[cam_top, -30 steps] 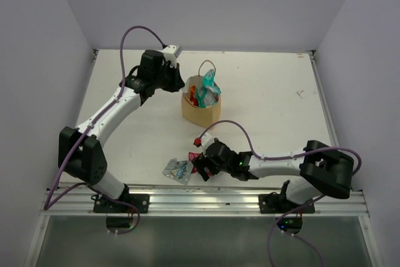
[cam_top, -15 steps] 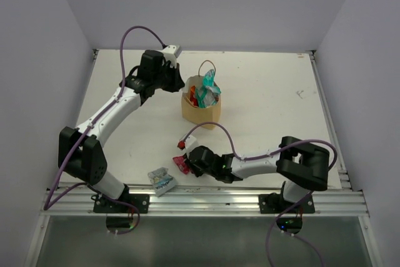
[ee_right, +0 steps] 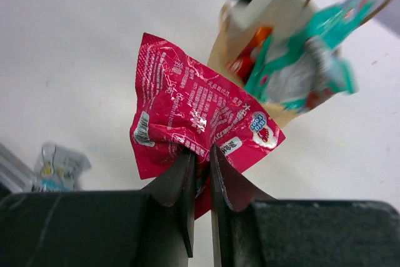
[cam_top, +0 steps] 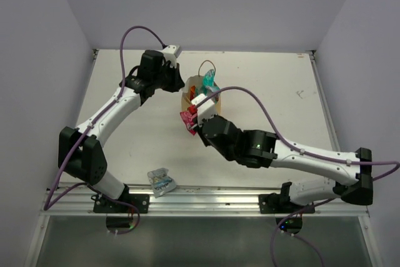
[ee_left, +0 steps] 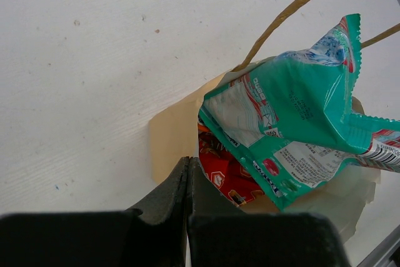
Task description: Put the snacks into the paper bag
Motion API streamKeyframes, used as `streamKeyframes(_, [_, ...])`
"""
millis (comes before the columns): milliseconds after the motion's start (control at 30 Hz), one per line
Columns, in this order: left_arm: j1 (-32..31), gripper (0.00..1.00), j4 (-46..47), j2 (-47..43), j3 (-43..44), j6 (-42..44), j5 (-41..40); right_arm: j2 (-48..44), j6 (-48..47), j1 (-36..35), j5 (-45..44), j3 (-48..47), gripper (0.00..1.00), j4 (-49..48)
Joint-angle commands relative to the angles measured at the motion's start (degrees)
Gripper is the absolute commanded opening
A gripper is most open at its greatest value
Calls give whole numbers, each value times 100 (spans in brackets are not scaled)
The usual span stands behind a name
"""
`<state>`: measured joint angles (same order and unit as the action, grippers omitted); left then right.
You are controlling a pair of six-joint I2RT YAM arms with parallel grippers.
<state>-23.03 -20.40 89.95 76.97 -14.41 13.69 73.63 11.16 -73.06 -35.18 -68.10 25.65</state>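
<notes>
Visibly crinkled, perhaps glossy pink-red packet (ee_right: 194, 126)

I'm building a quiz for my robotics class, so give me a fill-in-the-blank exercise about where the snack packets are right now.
The pink packet is pinched by the ___ end effector.
The packet poking out of the paper bag is ___ and white.
The silver packet lies on the table near the ___ arm's base.
Missing words: right; teal; left.

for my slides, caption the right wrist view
Right hand pinches the pink-red packet, with the paper bag just beyond it.
</notes>
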Motion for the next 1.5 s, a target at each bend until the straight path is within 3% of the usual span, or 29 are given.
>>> streamKeyframes(0, [-26, 0, 151, -145, -24, -9, 10, -25, -912, 98, -1087, -590, 0, 240])
streamKeyframes(267, [-26, 0, 151, -127, -24, 18, 46, 608, -1581, 1372, -447, -687, 0, -1078])
streamKeyframes(433, [-27, 0, 159, -118, -42, 18, 63, 1232, -1898, 1908, -51, -1223, 0, -1422])
streamKeyframes(700, [-26, 0, 159, -189, -59, 44, 37, 2243, -2144, 2085, 239, -2120, 0, -896])
streamKeyframes(1133, [-26, 0, 186, -206, -77, 26, 116, 2252, -1661, 2094, 397, -1953, 6, 19])
streamKeyframes(1167, [-26, 0, 177, -215, -86, 26, 116, 2305, -1609, 2085, 467, -1953, 16, 71])
streamKeyframes(1233, [-26, 0, 186, -232, -86, 35, 99, 2314, -1529, 2085, 424, -1936, 44, 28])
streamKeyframes(1300, [-26, 0, 177, -250, -86, 35, 81, 2244, -1529, 2085, 363, -1918, 85, -130])
streamKeyframes(1367, [-26, 0, 186, -241, -94, 35, 72, 2122, -1608, 2085, 293, -1979, 98, -349])
streamKeyframes(1467, [-35, 0, 195, -224, -103, 26, 90, 1709, -1757, 2041, 91, -2023, 99, -647])
